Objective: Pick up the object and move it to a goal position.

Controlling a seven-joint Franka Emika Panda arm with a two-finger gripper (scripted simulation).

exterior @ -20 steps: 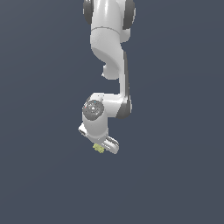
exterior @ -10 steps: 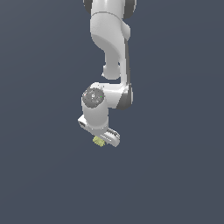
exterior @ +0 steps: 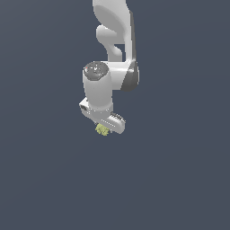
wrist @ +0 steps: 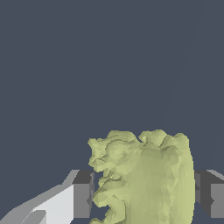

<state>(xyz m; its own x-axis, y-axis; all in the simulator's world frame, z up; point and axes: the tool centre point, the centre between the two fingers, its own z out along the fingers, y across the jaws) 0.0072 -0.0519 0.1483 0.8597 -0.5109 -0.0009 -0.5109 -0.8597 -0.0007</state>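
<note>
The object (exterior: 102, 130) is a tiny yellow-green bumpy lump hanging under the white arm's hand, in the middle of the exterior view. My gripper (exterior: 104, 129) is shut on it. In the wrist view the object (wrist: 146, 177) fills the space between the two dark fingertips (wrist: 83, 194), and my gripper (wrist: 146, 192) presses it from both sides. No goal marker shows in either view.
Only a flat dark grey-blue background lies behind the white arm (exterior: 114, 40), which comes down from the top of the exterior view. No surface edge or other object shows.
The hand has risen in the exterior view with the object held in it, and the wrist has turned a little. The grip on the object is unchanged.
</note>
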